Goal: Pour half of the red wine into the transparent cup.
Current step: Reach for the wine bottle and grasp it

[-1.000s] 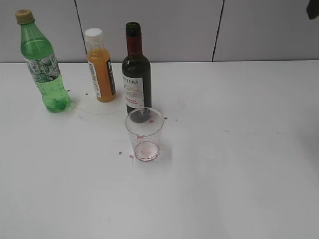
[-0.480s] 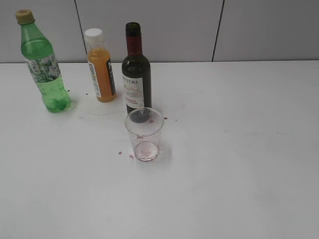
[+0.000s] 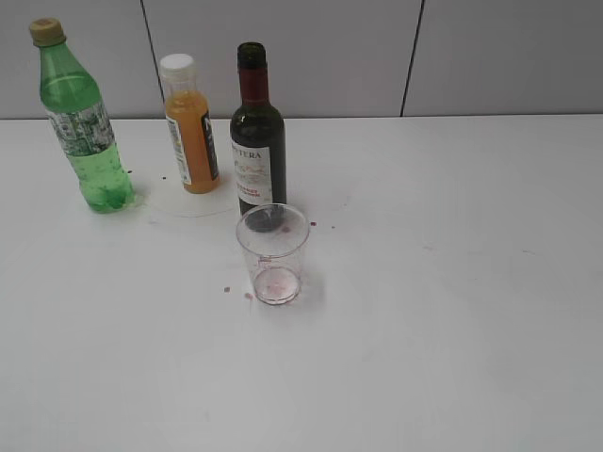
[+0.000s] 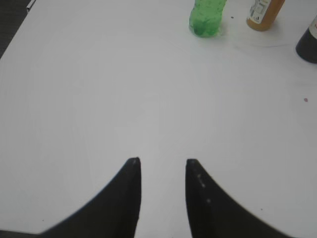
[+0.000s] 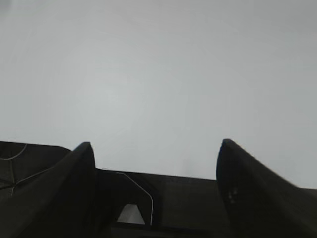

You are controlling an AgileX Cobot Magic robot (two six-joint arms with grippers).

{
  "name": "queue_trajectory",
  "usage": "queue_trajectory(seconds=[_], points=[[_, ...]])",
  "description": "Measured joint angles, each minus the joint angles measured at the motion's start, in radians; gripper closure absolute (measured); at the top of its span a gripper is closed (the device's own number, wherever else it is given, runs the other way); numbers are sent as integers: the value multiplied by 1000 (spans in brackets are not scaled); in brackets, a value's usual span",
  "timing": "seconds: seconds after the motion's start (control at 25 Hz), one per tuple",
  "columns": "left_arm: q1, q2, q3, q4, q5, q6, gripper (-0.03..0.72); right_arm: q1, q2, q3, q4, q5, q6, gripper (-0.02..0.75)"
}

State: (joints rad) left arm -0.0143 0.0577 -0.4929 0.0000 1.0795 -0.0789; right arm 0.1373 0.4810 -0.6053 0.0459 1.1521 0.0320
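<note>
The dark green wine bottle [image 3: 257, 141] with white label and maroon neck foil stands upright and uncapped at the back middle of the white table. The transparent cup [image 3: 273, 254] stands just in front of it, with faint red stains at its base. Neither gripper shows in the exterior view. In the left wrist view my left gripper [image 4: 163, 161] is open and empty above bare table, and the wine bottle's base [image 4: 308, 45] shows at the far right edge. In the right wrist view my right gripper [image 5: 156, 144] is open wide and empty over bare table.
A green plastic soda bottle [image 3: 80, 122] stands at the back left, also in the left wrist view [image 4: 206, 17]. An orange juice bottle [image 3: 191, 127] with white cap stands between it and the wine, also in the left wrist view [image 4: 263, 12]. Small red drops dot the table [image 3: 452, 311].
A dark part at the exterior view's top right corner one second ago is gone from view. The bottles and cup have not moved.
</note>
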Motion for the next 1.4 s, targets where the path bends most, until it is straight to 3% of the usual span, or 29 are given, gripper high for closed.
queue_trajectory(seconds=[0.4, 0.96, 1.4], points=[[0, 0, 0, 0, 0, 0, 449, 0, -225, 102, 1, -86, -3, 166], [0, 0, 0, 0, 0, 0, 449, 0, -466, 105, 1, -102, -7, 167], [0, 0, 0, 0, 0, 0, 445, 0, -487, 105, 1, -102, -8, 167]])
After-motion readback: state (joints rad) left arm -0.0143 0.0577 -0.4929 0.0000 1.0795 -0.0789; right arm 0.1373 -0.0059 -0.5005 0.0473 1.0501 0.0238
